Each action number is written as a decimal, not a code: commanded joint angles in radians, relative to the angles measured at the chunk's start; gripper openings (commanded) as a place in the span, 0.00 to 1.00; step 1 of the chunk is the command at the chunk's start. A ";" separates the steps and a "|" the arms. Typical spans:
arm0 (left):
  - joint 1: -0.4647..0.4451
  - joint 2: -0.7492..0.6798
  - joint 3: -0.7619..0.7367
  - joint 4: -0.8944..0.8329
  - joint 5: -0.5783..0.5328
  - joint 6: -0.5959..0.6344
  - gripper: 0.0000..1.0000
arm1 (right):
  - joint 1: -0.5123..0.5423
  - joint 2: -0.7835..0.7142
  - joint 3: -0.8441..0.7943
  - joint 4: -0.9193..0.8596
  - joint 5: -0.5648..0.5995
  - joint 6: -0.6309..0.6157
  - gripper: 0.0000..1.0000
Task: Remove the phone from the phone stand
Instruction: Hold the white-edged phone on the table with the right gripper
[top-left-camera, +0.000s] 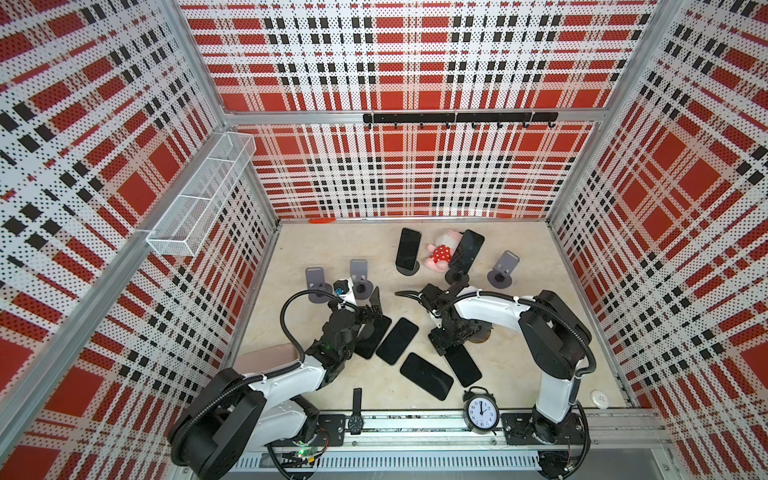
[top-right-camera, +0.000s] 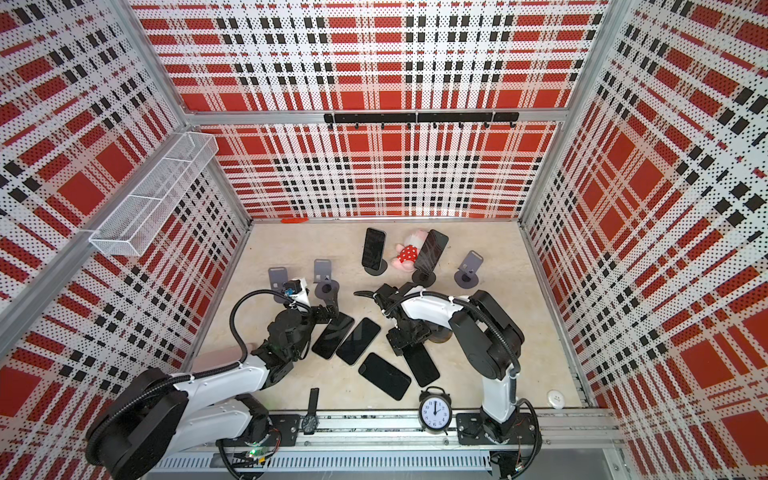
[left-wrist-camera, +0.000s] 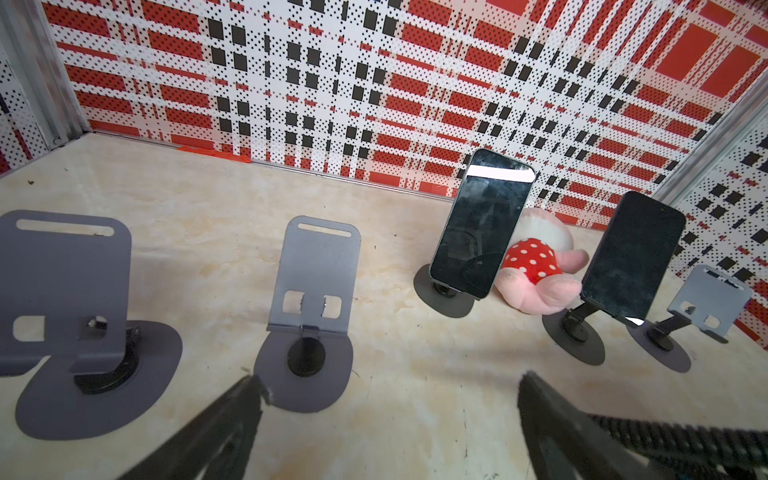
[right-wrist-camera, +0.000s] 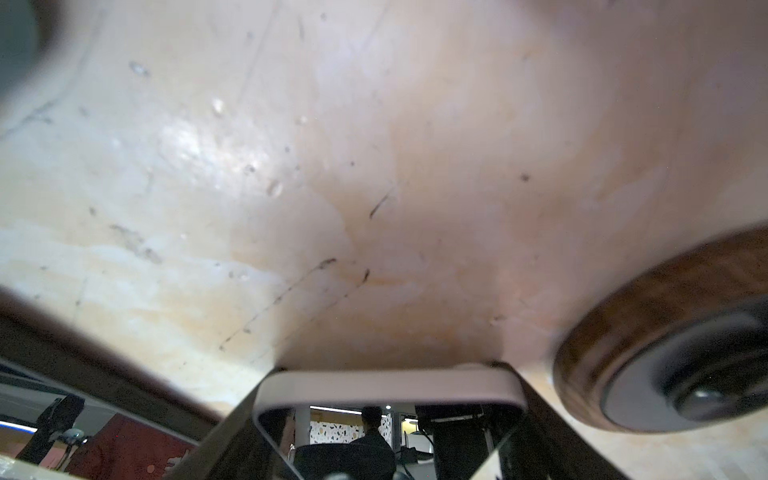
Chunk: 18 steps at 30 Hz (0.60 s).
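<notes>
Phone (right-wrist-camera: 386, 388) is off any stand, low over table (right-wrist-camera: 291, 166), one end pinched btwn jaws of right gripper (right-wrist-camera: 386, 369). Jaws of left gripper (left-wrist-camera: 390, 379) stand wide apart, empty, nr bare stands (left-wrist-camera: 316, 266). Risks: letting go too high = it slaps onto flat neighbour (top-left-camera: 426, 376). A sloppy retreat could clip brown disc (right-wrist-camera: 665, 332) just beside, or drag it askew. Grip's at the tip, so it may pivot.

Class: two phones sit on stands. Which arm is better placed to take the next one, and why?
Left, probably. The left gripper is open and empty, facing the nearer standing phone; the right gripper is busy, closed on a flat phone at the table.
</notes>
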<state>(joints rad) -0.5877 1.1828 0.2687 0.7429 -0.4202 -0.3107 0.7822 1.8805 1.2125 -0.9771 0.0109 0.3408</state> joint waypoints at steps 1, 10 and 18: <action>0.008 -0.003 -0.013 0.005 -0.004 -0.004 0.98 | -0.006 0.029 -0.028 0.037 0.027 -0.002 0.78; 0.018 -0.017 -0.017 0.005 0.007 0.001 0.98 | -0.006 0.026 -0.030 0.035 0.040 -0.003 0.79; 0.020 -0.043 -0.031 0.000 -0.035 -0.004 0.98 | -0.006 0.027 -0.031 0.041 0.038 -0.006 0.79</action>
<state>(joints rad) -0.5728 1.1664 0.2550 0.7387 -0.4286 -0.3111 0.7822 1.8805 1.2118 -0.9764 0.0109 0.3374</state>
